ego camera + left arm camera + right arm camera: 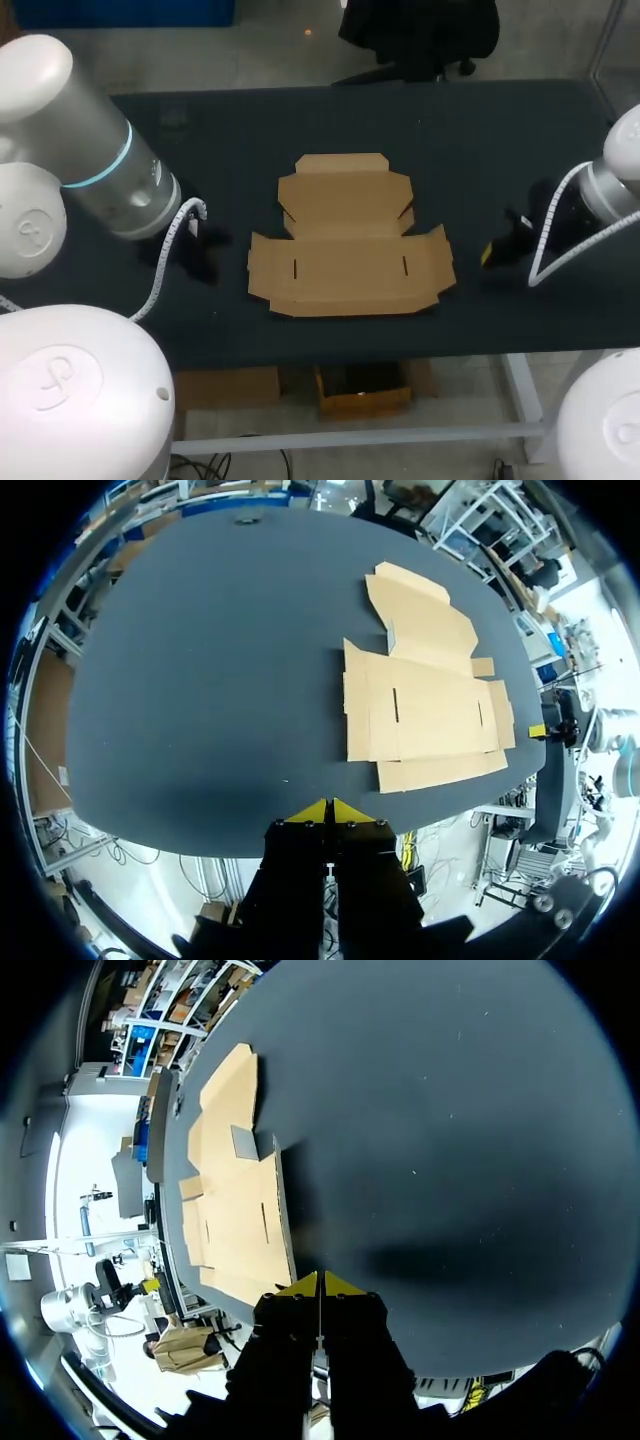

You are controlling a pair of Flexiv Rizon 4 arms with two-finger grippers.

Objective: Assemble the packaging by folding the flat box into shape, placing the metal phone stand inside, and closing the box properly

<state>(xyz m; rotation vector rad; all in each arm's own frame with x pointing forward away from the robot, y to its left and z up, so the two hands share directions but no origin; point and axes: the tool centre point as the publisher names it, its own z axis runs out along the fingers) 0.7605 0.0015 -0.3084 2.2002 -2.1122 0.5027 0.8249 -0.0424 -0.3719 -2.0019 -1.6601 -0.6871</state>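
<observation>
Well, nothing's folded yet: the flat brown cardboard box [350,245] lies spread open, left gripper [327,810] and right gripper [320,1282] pinched together empty either side of it, no metal phone stand in sight.

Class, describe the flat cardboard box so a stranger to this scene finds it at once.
Start with the wide dark table. At its middle lies the unfolded cardboard box, flaps spread flat. It is the only tan thing there, with two short slits in its widest panel.
</observation>
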